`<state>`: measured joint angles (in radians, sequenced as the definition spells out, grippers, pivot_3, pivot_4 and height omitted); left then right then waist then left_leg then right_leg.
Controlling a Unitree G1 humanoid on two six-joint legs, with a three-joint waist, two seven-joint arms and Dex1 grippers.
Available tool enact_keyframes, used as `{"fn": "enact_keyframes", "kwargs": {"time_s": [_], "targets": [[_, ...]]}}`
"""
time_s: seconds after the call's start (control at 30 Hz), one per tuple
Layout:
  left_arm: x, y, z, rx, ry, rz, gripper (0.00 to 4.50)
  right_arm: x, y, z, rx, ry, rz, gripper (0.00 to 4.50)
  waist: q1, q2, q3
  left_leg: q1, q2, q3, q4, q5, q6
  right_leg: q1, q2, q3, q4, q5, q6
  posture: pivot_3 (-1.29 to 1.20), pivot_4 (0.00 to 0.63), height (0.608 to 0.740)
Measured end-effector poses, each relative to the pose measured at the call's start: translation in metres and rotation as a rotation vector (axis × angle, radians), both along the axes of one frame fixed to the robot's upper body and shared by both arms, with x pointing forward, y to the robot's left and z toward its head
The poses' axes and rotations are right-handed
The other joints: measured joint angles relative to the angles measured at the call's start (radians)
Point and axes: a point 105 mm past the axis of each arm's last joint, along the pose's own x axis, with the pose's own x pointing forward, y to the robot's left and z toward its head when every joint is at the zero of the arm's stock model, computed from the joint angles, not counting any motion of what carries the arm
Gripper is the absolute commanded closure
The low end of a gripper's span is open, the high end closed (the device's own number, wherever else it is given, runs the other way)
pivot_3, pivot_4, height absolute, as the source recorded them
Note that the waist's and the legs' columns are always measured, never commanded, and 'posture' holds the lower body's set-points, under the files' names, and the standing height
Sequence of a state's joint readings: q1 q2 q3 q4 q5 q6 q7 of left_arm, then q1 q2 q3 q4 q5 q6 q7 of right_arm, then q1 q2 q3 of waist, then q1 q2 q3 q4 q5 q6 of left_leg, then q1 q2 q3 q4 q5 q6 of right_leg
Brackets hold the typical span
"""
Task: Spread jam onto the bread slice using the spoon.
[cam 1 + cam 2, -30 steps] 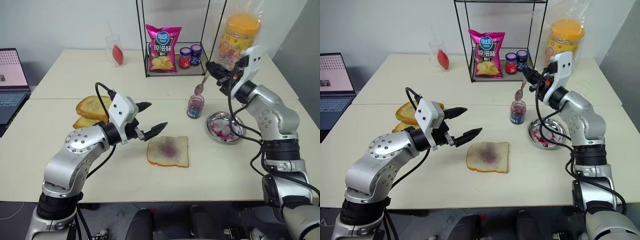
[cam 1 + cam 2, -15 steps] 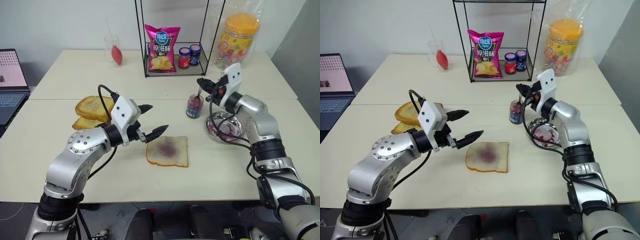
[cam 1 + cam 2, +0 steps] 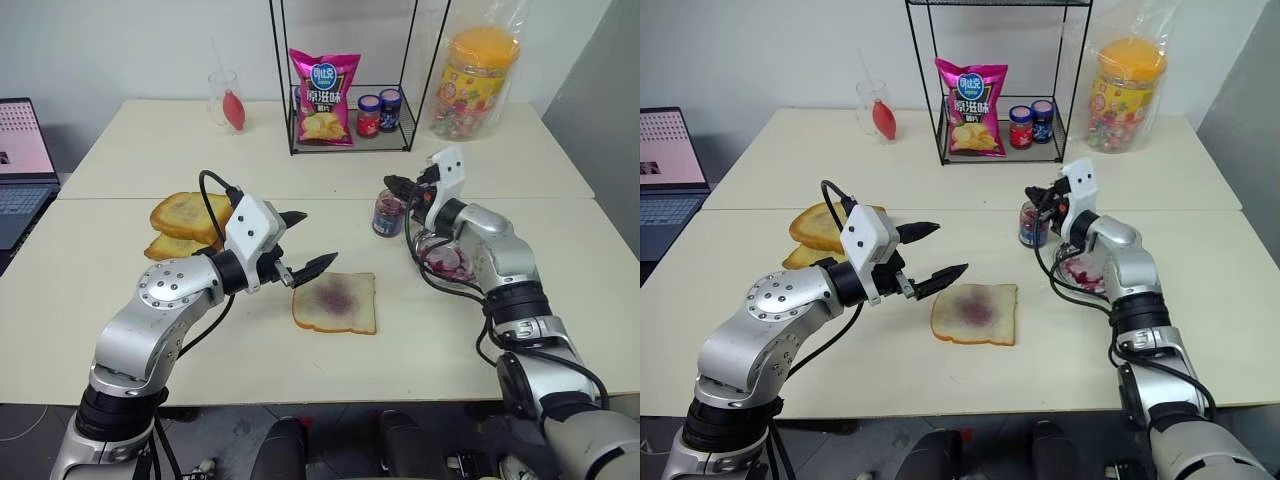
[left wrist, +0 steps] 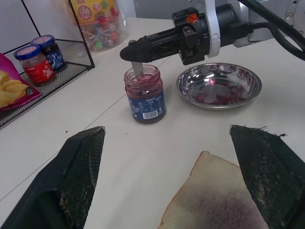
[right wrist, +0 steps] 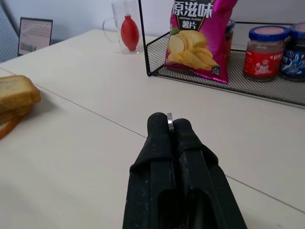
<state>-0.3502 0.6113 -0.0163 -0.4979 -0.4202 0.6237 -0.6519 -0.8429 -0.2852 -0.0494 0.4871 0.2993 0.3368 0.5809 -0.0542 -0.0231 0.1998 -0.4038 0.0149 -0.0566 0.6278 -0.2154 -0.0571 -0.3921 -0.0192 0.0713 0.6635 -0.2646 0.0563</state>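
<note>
The bread slice (image 3: 335,303) lies flat near the table's middle, with a purple smear at its centre. My left gripper (image 3: 312,240) hovers open just to its left, fingers spread and holding nothing. The small glass jar of jam (image 4: 144,94) stands behind the bread, beside the round steel dish (image 4: 219,86). My right gripper (image 4: 133,50) is level right above the jar's mouth and shut on the spoon (image 4: 138,71). The spoon hangs down from it into the jar, its bowl hidden in the jam.
Toasted slices (image 3: 185,222) are stacked at the left. A wire rack (image 3: 345,145) at the back holds a chips bag (image 3: 325,95) and two labelled jars (image 3: 380,112). A glass (image 3: 230,100), a candy jar (image 3: 480,65) and a laptop (image 3: 20,160) line the far edges.
My right gripper has come down and towards the left with the spoon, whose bowl went from above the jar into it. The left arm has kept still.
</note>
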Motion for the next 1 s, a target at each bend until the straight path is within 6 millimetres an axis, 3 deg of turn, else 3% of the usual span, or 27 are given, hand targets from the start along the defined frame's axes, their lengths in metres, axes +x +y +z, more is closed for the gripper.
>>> {"fn": "enact_keyframes", "kwargs": {"time_s": [0.33,1.0], "targets": [[0.0,-0.004,-0.003,0.007,0.003,-0.019,0.13,0.003,-0.019,0.008,0.184,0.092,-0.078,4.49,-0.001,0.0,0.0,0.0,0.0,0.0,0.0,0.0,0.0,0.0,0.0,0.0,0.0,0.0,0.0,0.0,0.15,0.74],[0.005,0.001,-0.006,0.018,-0.009,0.007,0.13,0.005,-0.029,0.021,0.415,0.2,-0.118,4.49,-0.002,0.0,0.0,0.0,0.0,0.0,0.0,0.0,0.0,0.0,0.0,0.0,0.0,0.0,0.0,0.0,0.15,0.74]]}}
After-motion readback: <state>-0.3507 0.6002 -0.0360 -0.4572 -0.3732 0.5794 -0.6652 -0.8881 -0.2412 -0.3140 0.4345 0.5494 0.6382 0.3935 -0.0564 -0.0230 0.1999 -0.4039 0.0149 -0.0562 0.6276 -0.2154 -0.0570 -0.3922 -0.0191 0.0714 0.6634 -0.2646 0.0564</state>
